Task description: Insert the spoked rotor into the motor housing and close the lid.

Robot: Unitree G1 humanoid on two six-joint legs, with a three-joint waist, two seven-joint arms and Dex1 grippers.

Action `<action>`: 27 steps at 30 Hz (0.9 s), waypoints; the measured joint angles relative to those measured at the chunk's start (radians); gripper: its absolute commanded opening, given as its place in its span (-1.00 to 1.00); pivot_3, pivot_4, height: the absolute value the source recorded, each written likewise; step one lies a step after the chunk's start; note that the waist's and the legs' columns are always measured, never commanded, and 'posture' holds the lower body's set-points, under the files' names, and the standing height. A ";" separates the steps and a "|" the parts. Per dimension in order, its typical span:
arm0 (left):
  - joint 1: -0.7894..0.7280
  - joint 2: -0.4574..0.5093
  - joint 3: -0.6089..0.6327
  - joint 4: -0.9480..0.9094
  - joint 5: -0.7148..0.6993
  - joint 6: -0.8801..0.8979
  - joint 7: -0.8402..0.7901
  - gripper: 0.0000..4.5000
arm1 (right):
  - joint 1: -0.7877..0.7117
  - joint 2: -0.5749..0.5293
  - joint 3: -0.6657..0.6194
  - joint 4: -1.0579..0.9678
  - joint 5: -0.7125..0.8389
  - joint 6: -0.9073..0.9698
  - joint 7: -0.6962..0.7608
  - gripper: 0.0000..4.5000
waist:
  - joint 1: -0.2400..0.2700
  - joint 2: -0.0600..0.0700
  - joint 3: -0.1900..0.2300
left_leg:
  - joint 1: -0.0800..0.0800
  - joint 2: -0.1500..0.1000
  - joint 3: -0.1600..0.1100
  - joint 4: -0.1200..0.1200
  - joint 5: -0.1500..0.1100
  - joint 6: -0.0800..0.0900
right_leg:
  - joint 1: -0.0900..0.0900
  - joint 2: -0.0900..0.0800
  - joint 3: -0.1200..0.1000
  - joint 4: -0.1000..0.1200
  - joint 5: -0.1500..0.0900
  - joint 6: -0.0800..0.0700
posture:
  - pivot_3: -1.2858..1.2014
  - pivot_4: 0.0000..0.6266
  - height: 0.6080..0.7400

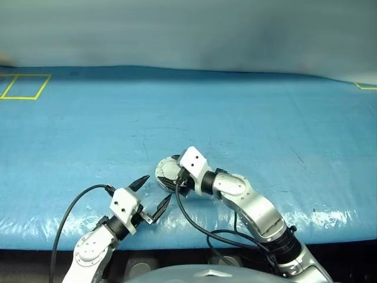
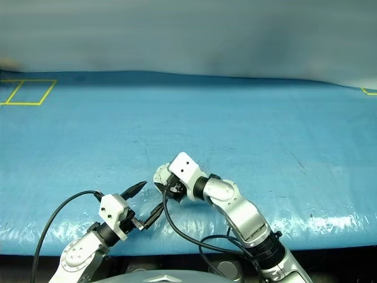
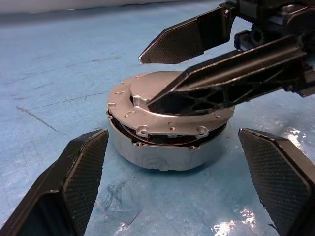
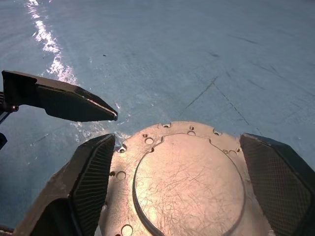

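The motor housing (image 3: 162, 157) sits on the blue table near its front edge, with copper-brown windings showing in a narrow gap under the lid (image 3: 165, 120). The lid (image 4: 189, 187) lies on top, plain grey side up with its raised round centre. The spoked rotor is hidden. My right gripper (image 4: 175, 147) hangs open just above the lid, one finger on each side of it. My left gripper (image 3: 172, 133) stands open a little in front of the housing, pointing at it and not touching it.
The blue table cover (image 1: 247, 124) stretches wide behind and beside the housing. A yellow tape rectangle (image 1: 23, 86) marks the back left and a yellow corner (image 1: 366, 86) the back right. The table's front edge (image 1: 194, 239) runs close under both arms. Black cables (image 1: 70, 209) trail from the wrists.
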 measured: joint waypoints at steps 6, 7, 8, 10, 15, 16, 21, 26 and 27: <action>-0.014 0.007 0.000 0.000 -0.001 0.016 -0.001 1.00 | 0.006 0.010 0.000 0.020 -0.027 -0.002 -0.028 0.99 | 0.001 0.000 0.000 | 0.000 0.000 0.000 0.000 0.000 0.000 | 0.000 0.000 0.000 0.000 0.000 0.000 | 0.03 -0.52 1.00; -0.014 0.008 0.000 0.000 -0.001 0.017 -0.001 1.00 | 0.007 0.010 0.000 0.027 -0.028 -0.003 -0.028 0.99 | 0.001 0.000 0.000 | 0.000 0.000 0.000 0.000 0.000 0.000 | 0.000 0.000 0.000 0.000 0.000 0.000 | 0.03 -0.52 1.00; -0.014 0.008 0.000 0.000 -0.001 0.017 -0.001 1.00 | 0.009 0.010 -0.001 0.039 -0.028 -0.004 -0.027 0.99 | 0.001 0.000 0.000 | 0.000 0.000 0.000 0.000 0.000 0.000 | 0.000 0.000 0.000 0.000 0.000 0.000 | 0.03 -0.52 1.00; -0.013 0.008 0.001 0.000 -0.001 0.018 -0.001 1.00 | 0.013 0.010 -0.002 0.048 -0.028 -0.013 -0.023 0.99 | 0.001 0.000 0.000 | 0.000 0.000 0.000 0.000 0.000 0.000 | 0.000 0.000 0.000 0.000 0.000 0.000 | 0.03 -0.52 1.00; -0.007 0.009 0.002 0.000 -0.001 0.018 0.000 1.00 | 0.026 0.012 -0.006 0.053 -0.027 -0.032 -0.009 0.72 | 0.001 0.000 0.000 | 0.002 0.000 0.000 0.000 0.000 0.000 | 0.002 0.000 0.000 0.000 0.000 0.000 | 0.03 -0.52 1.00; -0.004 0.009 0.002 0.000 -0.001 0.018 0.000 1.00 | 0.029 0.014 -0.006 0.055 -0.028 -0.037 -0.007 0.59 | 0.001 0.000 0.000 | 0.002 0.000 0.000 0.000 0.000 0.000 | 0.002 0.000 0.000 0.000 0.000 0.000 | 0.03 -0.52 1.00; 0.010 0.009 0.005 0.000 0.000 0.018 0.003 1.00 | 0.039 0.023 0.000 0.075 -0.043 -0.076 -0.008 0.35 | 0.000 0.000 0.000 | 0.005 0.000 0.000 0.000 0.000 0.000 | 0.001 0.000 0.000 0.000 0.000 -0.001 | 0.03 -0.52 1.00; 0.014 0.008 0.010 0.000 0.001 0.017 0.010 1.00 | 0.044 0.028 0.006 0.090 -0.064 -0.107 -0.013 0.35 | -0.002 -0.001 -0.001 | 0.007 0.000 0.000 0.000 0.000 0.000 | 0.001 0.000 0.000 0.000 0.000 -0.001 | 0.03 -0.52 1.00; 0.015 0.008 0.011 0.000 0.001 0.017 0.011 1.00 | 0.044 0.030 0.008 0.092 -0.068 -0.111 -0.014 0.35 | -0.002 -0.001 -0.001 | 0.007 0.000 0.000 0.000 0.000 0.000 | 0.001 0.000 0.000 0.000 0.000 -0.001 | 0.03 -0.52 1.00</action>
